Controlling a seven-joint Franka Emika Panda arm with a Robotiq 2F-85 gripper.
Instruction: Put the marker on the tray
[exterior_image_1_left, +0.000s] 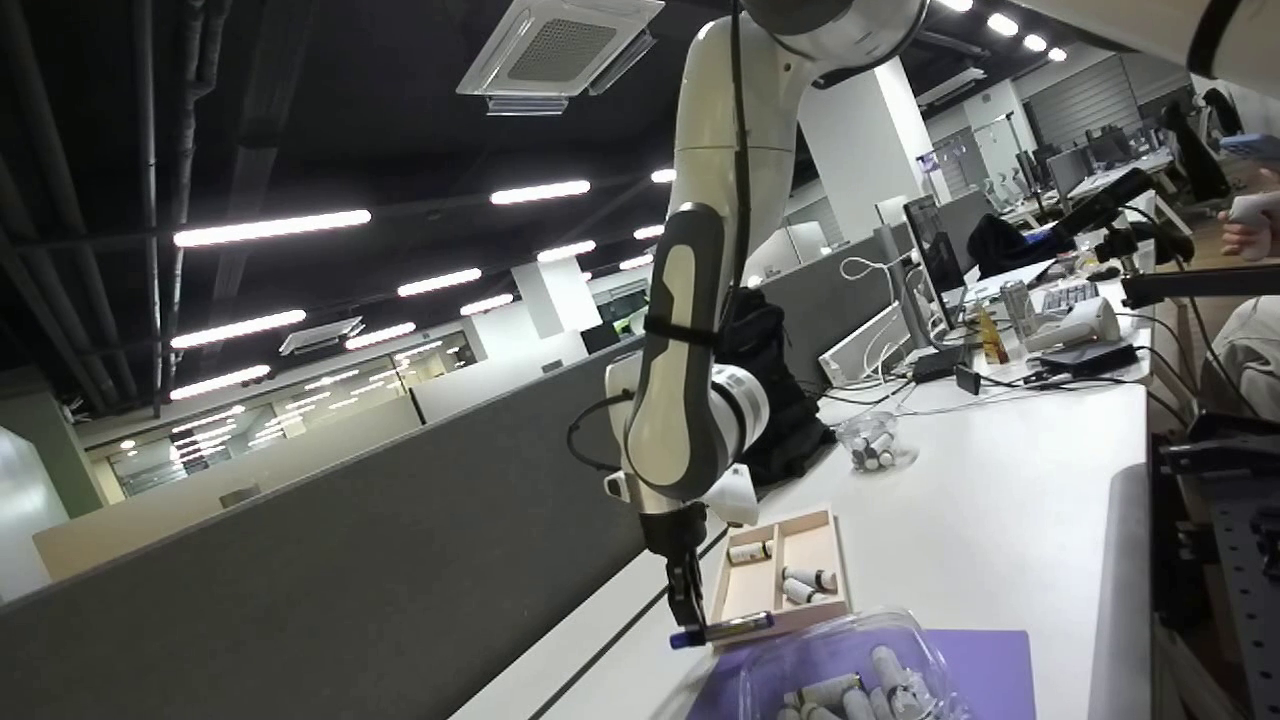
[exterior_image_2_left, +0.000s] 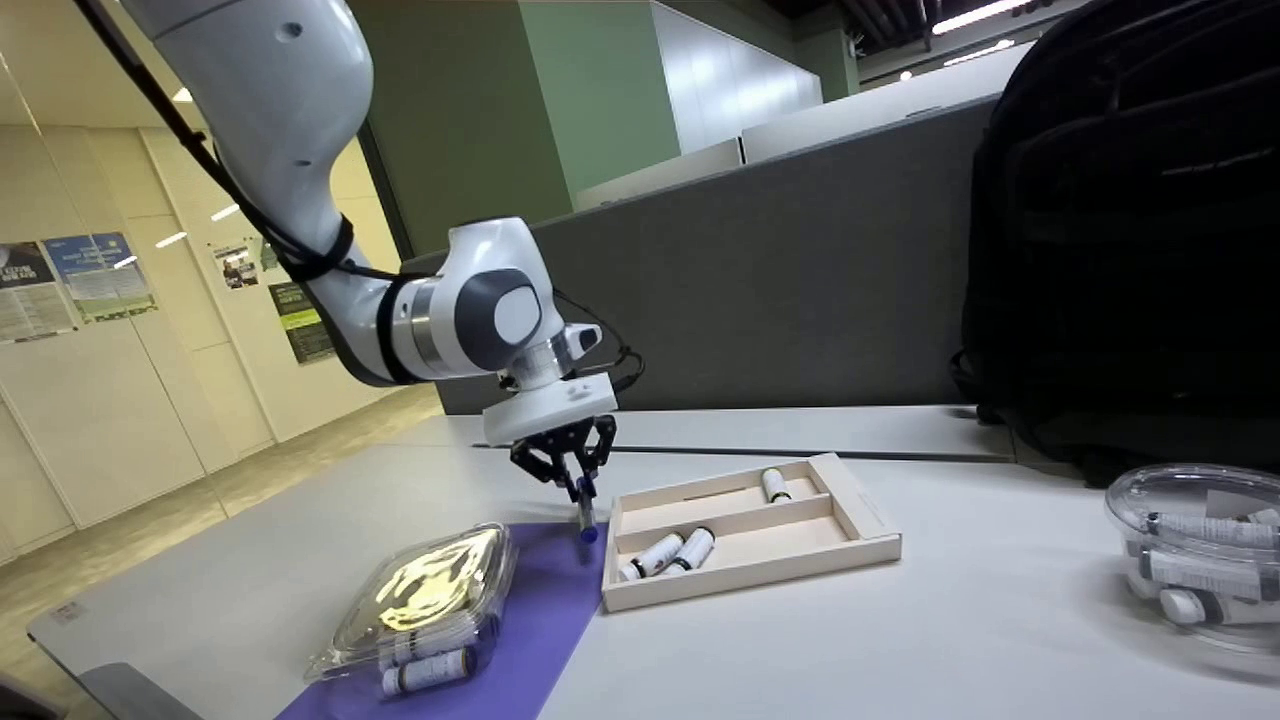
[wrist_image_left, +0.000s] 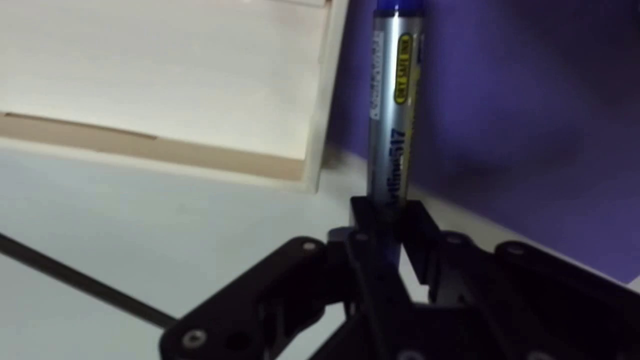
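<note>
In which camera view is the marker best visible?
The wrist view: the marker is largest there and its print partly readable, though the frame cuts one end and the gripper covers most of the other. Both exterior views show it small, in the gripper.

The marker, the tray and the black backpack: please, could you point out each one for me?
Marker (wrist_image_left: 392, 110), in the wrist view: its silver barrel.
Tray (exterior_image_2_left: 780, 540), in an exterior view: bare compartment floor.
Black backpack (exterior_image_2_left: 1130, 250), in an exterior view: its body.

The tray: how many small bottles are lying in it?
3. One bottle lies alone in the tray, on the side nearer the grey partition; a second bottle and a third bottle lie side by side across the divider. Both exterior views show three; none seems hidden.
</note>
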